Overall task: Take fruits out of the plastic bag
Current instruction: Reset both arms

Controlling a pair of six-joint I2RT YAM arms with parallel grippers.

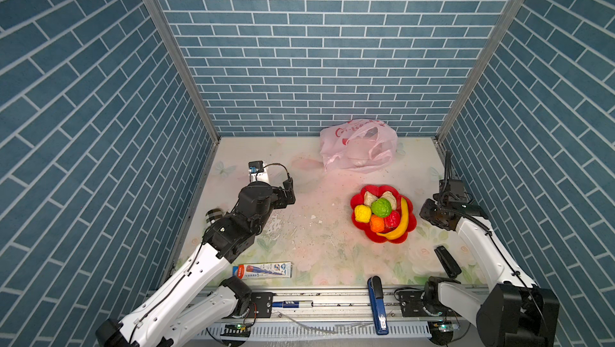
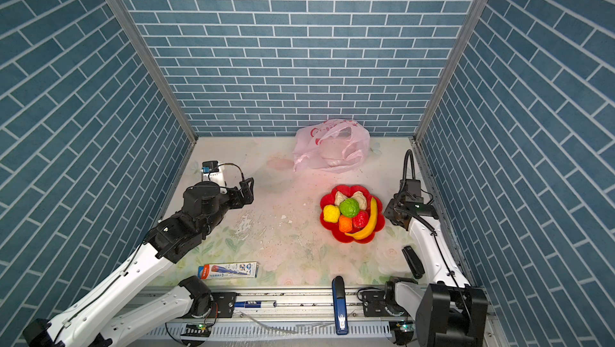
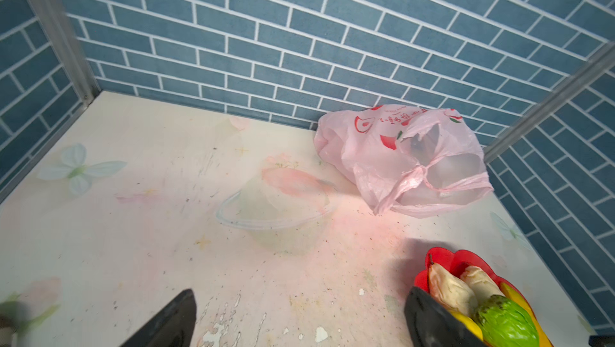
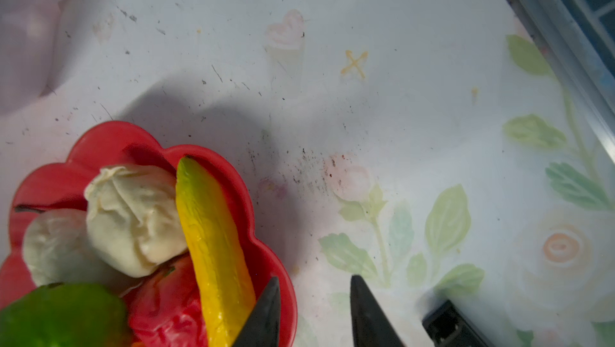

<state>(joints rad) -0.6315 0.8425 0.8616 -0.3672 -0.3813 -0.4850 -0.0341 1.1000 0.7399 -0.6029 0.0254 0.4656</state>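
Fruits (image 1: 381, 208) heap on the red plate (image 1: 355, 201), with the plastic bag (image 1: 357, 147) slack at its 12 o'clock. Left tool (image 3: 301, 297) and right tool (image 4: 315, 280) both gape empty. The right, close at 3 o'clock, could clip the banana (image 1: 403, 219) along the rim.

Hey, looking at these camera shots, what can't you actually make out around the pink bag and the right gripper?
Inside the plastic bag: crinkled translucent film clouds it in both top views and the left wrist view; a pale patch could be fruit or fold.
Red lettering on it: too small to read.
Right gripper: its own wrist covers it in both top views; the right wrist view's edge crops its fingers.
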